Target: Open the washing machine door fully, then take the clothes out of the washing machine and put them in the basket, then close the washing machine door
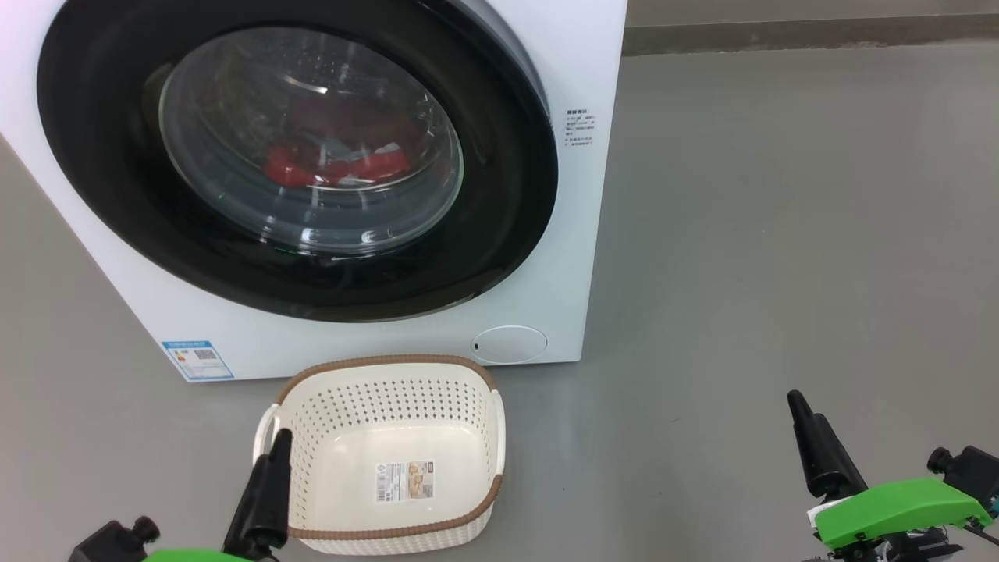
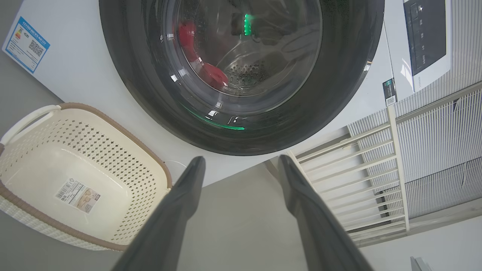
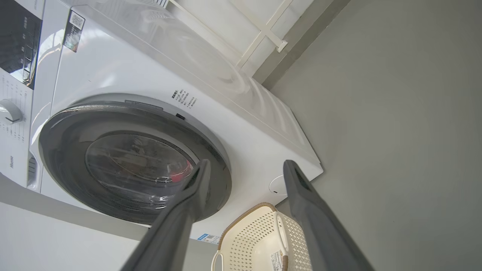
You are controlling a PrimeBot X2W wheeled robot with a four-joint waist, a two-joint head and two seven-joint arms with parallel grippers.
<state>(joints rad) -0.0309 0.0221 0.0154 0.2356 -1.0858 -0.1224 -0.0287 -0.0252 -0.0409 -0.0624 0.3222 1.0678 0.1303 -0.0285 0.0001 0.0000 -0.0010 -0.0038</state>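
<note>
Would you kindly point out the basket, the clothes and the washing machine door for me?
basket [image 1: 390,360], head view, on its brown rim, far side.
clothes [image 1: 375,165], head view, on the red fabric behind the glass.
washing machine door [image 1: 94,179], head view, on the black rim, left side.

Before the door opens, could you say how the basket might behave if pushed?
The basket looks like perforated plastic and is empty, so probably light. On the smooth floor it would likely slide; low and wide, it seems unlikely to tip.

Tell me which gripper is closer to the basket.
The left gripper: in the head view its finger overlaps the left rim of the basket, while the right gripper sits well off to the right.
</note>
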